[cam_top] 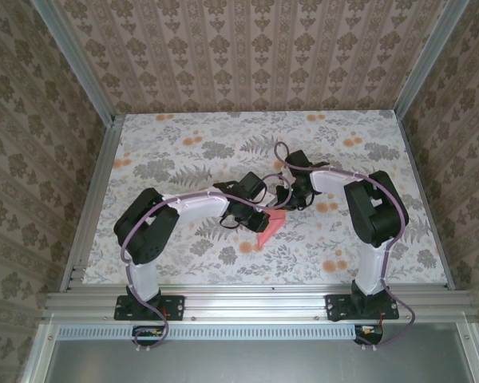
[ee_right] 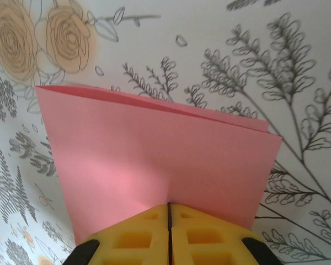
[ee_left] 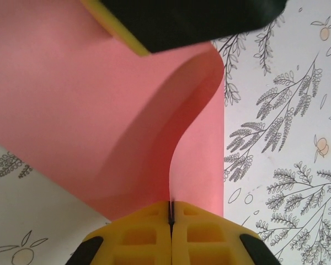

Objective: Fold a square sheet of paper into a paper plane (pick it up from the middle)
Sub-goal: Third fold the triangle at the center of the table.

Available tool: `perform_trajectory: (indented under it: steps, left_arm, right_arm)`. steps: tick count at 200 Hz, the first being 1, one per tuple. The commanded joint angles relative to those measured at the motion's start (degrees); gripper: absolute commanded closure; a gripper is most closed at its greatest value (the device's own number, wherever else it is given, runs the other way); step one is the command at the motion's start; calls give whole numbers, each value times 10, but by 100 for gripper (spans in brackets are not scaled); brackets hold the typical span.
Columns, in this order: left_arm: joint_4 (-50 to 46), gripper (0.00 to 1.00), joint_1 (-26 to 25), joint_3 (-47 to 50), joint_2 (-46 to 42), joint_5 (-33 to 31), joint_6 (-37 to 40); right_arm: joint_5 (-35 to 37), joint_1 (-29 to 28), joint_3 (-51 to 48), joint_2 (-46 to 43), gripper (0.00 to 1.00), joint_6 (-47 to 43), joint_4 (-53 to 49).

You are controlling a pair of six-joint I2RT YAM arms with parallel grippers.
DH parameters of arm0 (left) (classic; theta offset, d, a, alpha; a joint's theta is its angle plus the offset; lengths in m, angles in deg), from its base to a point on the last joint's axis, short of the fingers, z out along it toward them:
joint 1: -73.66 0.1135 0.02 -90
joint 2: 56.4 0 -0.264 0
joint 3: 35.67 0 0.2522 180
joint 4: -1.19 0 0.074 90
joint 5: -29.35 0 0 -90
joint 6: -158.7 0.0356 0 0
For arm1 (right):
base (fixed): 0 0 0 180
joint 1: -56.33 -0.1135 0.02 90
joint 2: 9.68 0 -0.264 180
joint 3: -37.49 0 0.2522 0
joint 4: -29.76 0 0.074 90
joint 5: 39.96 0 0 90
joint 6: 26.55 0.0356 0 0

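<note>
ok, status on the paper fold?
Left fingers shut on paper. Right fingers shut on it too. Paper doubled over, curling between them. Nothing in the way.

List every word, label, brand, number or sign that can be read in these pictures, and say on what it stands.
No text can be read anywhere.
The square sheet of paper is plain pink, with no print.
The table and the walls show only flower and leaf patterns.
Any labels on the arm bases are too small to tell.
</note>
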Motion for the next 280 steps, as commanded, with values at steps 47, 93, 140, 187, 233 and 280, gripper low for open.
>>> perform_trajectory:
  steps: [47,93,140,187,233,280]
  left_arm:
    - [-17,92,6,-24,21,22,25]
    - [-10,91,7,-26,27,35,20]
    - [-6,91,7,-33,35,43,17]
    - [0,90,6,-29,36,52,13]
    - [20,90,6,-9,30,47,-7]
    - [24,90,6,1,30,38,-7]
  right_arm:
    - [0,-4,19,23,91,-54,-57]
    - [-4,-4,19,20,90,-47,-54]
    - [-20,-4,13,16,90,-36,-42]
    - [-24,-4,6,13,90,-15,-20]
    - [-32,1,-17,0,90,20,15]
    - [-50,12,-28,-24,89,39,36]
